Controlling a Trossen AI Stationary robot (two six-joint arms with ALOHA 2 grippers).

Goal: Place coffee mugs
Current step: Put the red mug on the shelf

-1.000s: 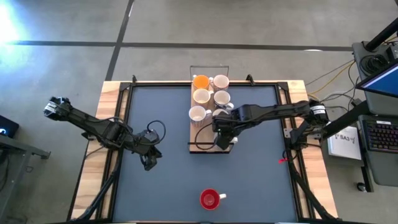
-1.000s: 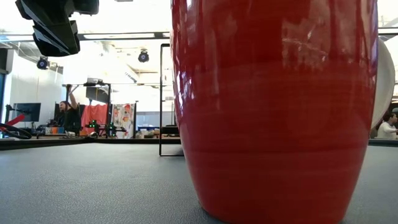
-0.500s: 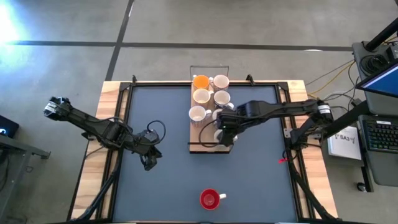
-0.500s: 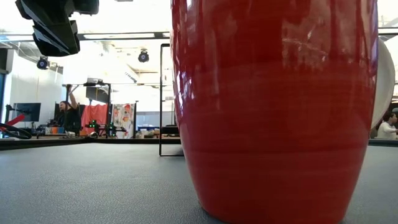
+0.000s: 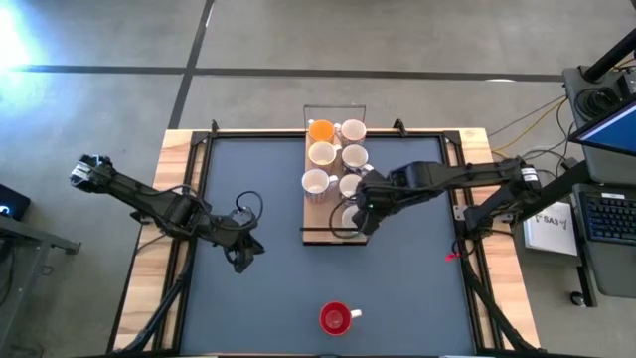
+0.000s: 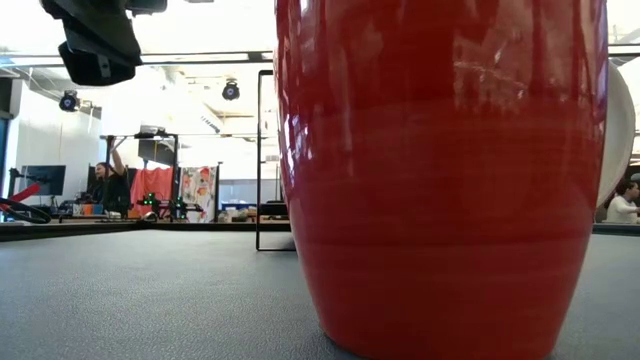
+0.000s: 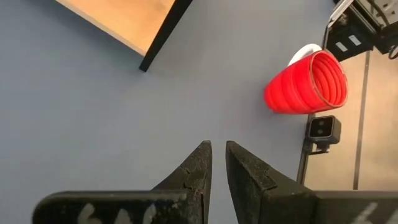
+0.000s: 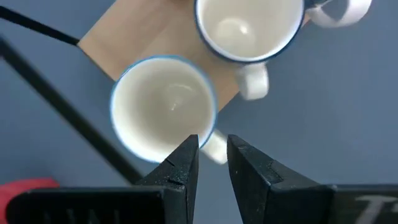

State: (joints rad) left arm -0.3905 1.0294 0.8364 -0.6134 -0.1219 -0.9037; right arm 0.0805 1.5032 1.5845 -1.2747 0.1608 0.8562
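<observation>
Right hand (image 5: pixel 356 221): we are seeing it hanging over the lower right part of the wooden board (image 5: pixel 318 227), its fingers (image 8: pixel 184 163) standing narrowly apart just beside a white mug's (image 8: pixel 163 117) handle, gripping nothing that we can make out.
Left hand (image 5: pixel 240 261): we are finding it waiting over the dark counter (image 5: pixel 397 288) at centre left of the high view, fingers (image 7: pixel 198 169) nearly together and holding nothing.
Mugs on board: we are counting an orange mug (image 5: pixel 320 130) at the board's top with white and cream mugs (image 5: pixel 353 130) in two columns below it, all at upper centre.
Red mug (image 5: pixel 335 318): we are seeing it standing alone at lower centre of the counter, well apart from the board, and filling most of the low view (image 6: pixel 440 170).
</observation>
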